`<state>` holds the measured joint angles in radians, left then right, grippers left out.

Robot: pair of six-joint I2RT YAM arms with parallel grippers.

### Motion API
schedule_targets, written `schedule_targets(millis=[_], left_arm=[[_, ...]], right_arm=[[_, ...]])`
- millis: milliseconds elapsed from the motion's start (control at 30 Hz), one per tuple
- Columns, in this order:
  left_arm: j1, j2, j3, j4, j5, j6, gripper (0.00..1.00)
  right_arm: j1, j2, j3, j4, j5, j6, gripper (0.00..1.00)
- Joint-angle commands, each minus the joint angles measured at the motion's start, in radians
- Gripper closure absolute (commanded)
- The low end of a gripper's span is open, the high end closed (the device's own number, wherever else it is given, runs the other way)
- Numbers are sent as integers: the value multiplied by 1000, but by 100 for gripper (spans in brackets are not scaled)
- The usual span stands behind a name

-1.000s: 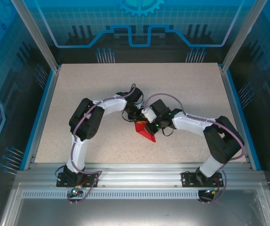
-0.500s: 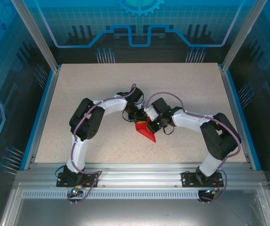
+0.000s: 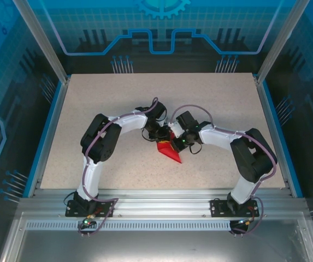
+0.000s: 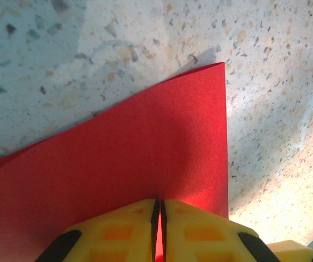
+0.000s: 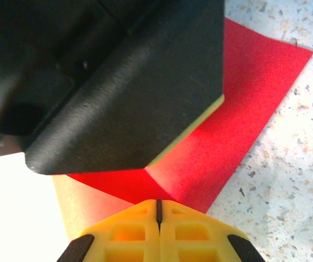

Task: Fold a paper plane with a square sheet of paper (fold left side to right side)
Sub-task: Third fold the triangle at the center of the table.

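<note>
The left gripper (image 4: 157, 201) is standing with its yellow jaws closed, tips down on the folded red paper (image 4: 118, 153). Whether it is pinching the sheet, I cannot tell. The paper is lying at the middle of the table (image 3: 211, 103), between both wrists. The right gripper (image 5: 158, 202) is closed as well, its tips touching the paper's edge.

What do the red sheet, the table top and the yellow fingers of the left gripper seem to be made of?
The red sheet: thin paper, matte, with a fine grain and sharp straight edges. The table top: a hard speckled surface, perhaps laminate or a stone-look composite, with a slight sheen. The yellow fingers: probably moulded plastic, smooth, with recessed pockets.
</note>
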<state>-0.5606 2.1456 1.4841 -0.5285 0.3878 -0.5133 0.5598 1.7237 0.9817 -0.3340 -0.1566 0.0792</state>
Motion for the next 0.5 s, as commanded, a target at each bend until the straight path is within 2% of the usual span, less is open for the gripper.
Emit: schedule_targets(millis=[0, 467], left_arm=[[-16, 44, 6, -48, -10, 18, 86], [-19, 45, 6, -50, -12, 16, 86]], right_arm=[[-24, 10, -14, -22, 4, 23, 100], [-29, 36, -33, 4, -36, 43, 100]])
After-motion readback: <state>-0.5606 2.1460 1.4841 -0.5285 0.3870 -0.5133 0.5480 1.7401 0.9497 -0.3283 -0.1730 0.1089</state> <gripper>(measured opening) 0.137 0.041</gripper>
